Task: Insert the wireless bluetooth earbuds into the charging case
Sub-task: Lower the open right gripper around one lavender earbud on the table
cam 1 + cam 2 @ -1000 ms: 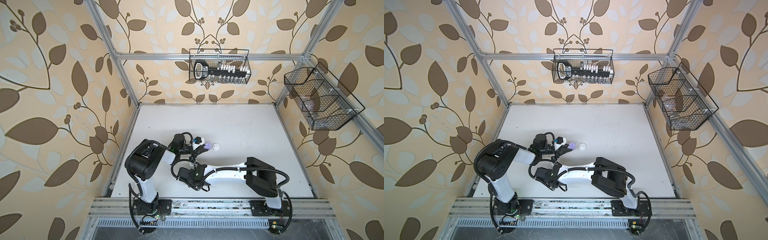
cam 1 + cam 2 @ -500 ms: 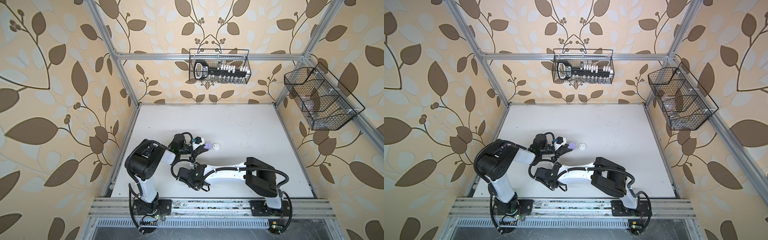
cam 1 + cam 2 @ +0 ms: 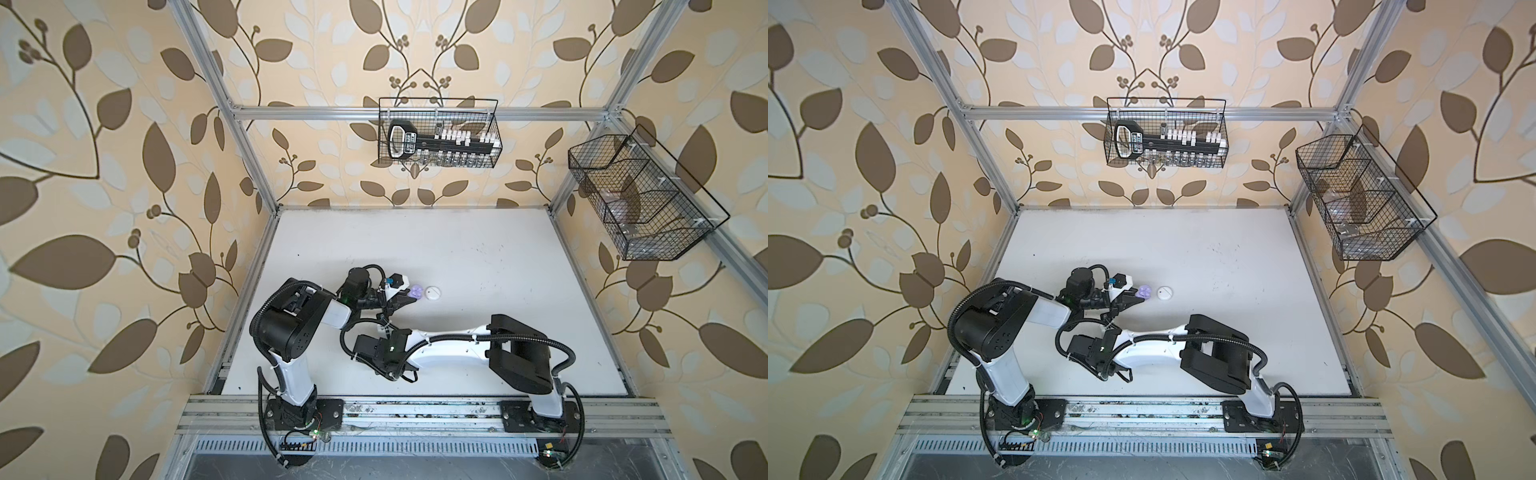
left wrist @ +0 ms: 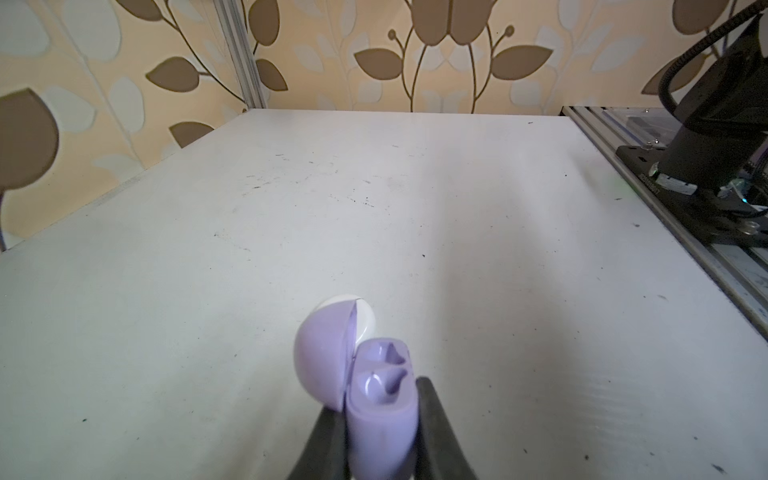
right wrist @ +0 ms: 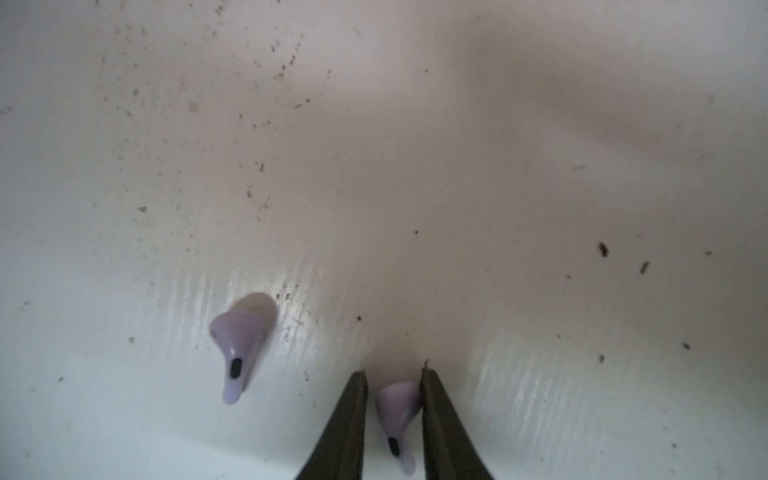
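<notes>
Two low reaches, left jaws clamping lavender case (image 4: 382, 419), right jaws downturned, straddling earbud (image 5: 397, 405), grip unclear.

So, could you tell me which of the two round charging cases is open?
The lavender plastic case in the left hand, lid raised; the white round case is closed.

A charging case (image 4: 384, 415) is held in the left claw (image 4: 376, 395) left of the middle of the desk (image 3: 478, 257), a second case (image 3: 432, 293) set just right of it. Nearer the front, one earbud (image 5: 398, 409) is flanked by the right claw (image 5: 395, 371), a second earbud (image 5: 241, 336) laid beside it.
</notes>
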`<move>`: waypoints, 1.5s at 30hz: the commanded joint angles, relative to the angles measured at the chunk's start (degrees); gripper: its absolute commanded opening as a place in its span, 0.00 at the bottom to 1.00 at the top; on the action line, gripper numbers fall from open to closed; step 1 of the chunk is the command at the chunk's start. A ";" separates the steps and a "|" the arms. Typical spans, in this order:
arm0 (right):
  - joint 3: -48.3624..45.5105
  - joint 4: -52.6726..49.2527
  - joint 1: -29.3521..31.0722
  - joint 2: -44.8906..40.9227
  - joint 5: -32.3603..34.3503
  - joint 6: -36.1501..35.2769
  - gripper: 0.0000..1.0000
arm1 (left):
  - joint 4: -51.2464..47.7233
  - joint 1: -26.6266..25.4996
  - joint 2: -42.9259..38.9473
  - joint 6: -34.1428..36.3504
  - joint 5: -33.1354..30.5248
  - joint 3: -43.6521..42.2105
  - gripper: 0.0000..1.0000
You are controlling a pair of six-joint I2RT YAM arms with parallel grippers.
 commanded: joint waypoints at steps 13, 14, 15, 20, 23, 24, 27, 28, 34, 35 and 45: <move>-0.96 -3.23 0.34 0.43 -0.01 -2.00 0.27 | 2.26 0.79 0.28 -0.36 1.25 -0.11 0.00; -1.10 -3.24 0.28 0.35 -0.03 -2.12 0.27 | 2.18 0.78 0.27 -0.36 1.20 0.00 0.01; -1.26 -3.32 0.33 0.28 0.02 -2.33 0.27 | 2.06 0.79 0.27 -0.35 1.24 0.01 0.00; -1.73 -3.51 0.18 -0.33 0.15 -3.38 0.29 | 1.85 0.78 0.27 -0.34 1.25 0.14 0.00; -1.97 -3.77 -0.05 -0.69 0.26 -4.04 0.28 | 1.73 0.78 0.27 -0.36 1.22 0.18 0.00; -2.09 -3.70 -0.04 -0.83 0.26 -4.29 0.28 | 1.74 0.79 0.27 -0.36 1.25 0.21 0.00; -2.60 -3.16 -0.19 -0.97 -0.01 -4.98 0.29 | 1.45 0.78 0.27 -0.36 1.16 0.36 0.01; -2.67 -3.07 -0.21 -0.95 -0.11 -5.18 0.28 | 1.46 0.74 0.27 -0.41 1.12 0.36 0.01; -3.51 -2.01 -0.35 -1.22 -0.76 -6.78 0.29 | 1.09 0.79 0.32 -0.37 1.16 0.51 0.01; -3.53 -1.92 -0.43 -1.19 -0.80 -7.12 0.28 | 1.19 0.78 0.36 -0.35 1.16 0.51 0.01; -3.78 -1.40 -1.13 -1.23 -1.26 -9.48 0.26 | 1.18 0.77 0.36 -0.34 1.24 0.71 0.01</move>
